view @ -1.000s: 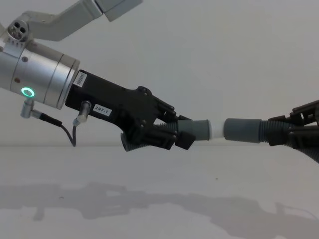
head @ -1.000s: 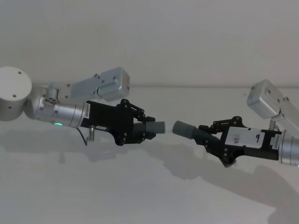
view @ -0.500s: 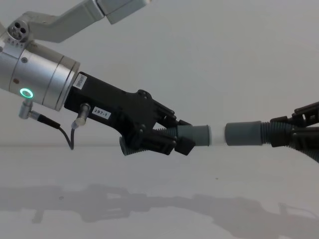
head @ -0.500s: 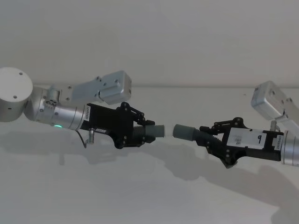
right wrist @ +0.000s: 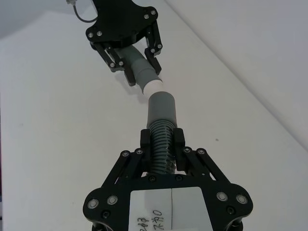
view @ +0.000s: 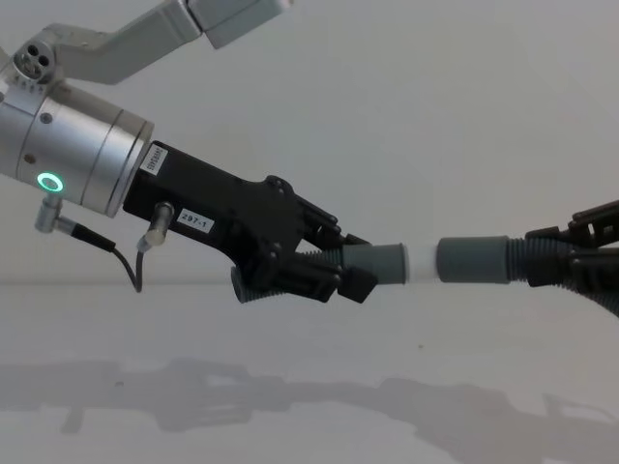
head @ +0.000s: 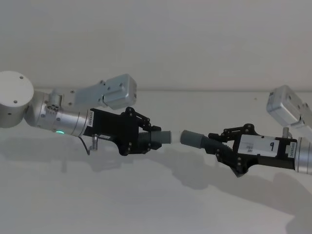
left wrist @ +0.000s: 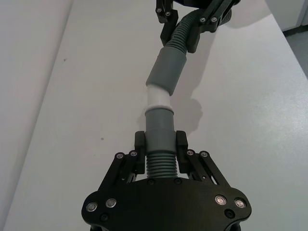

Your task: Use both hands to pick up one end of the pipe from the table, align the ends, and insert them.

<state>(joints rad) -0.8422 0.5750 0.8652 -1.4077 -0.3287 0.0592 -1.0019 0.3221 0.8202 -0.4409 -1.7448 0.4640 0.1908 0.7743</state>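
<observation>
Left gripper [view: 334, 271]: pinching white-tipped pipe piece [view: 387, 263] — aimed for insertion.
Right gripper [head: 225, 146]: clamping mating piece [head: 195, 139] — collars nearly aligned.

Head cam looks down on desk [head: 156, 204]; chest cam sits low, side-on, close. Wrist cams face each other along pipe joint [left wrist: 158, 98]. All share joint.

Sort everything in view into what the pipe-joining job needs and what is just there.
Job:
left gripper
right gripper
left pipe piece with white tip
right pipe piece

Just there:
table
grey wall behind
</observation>
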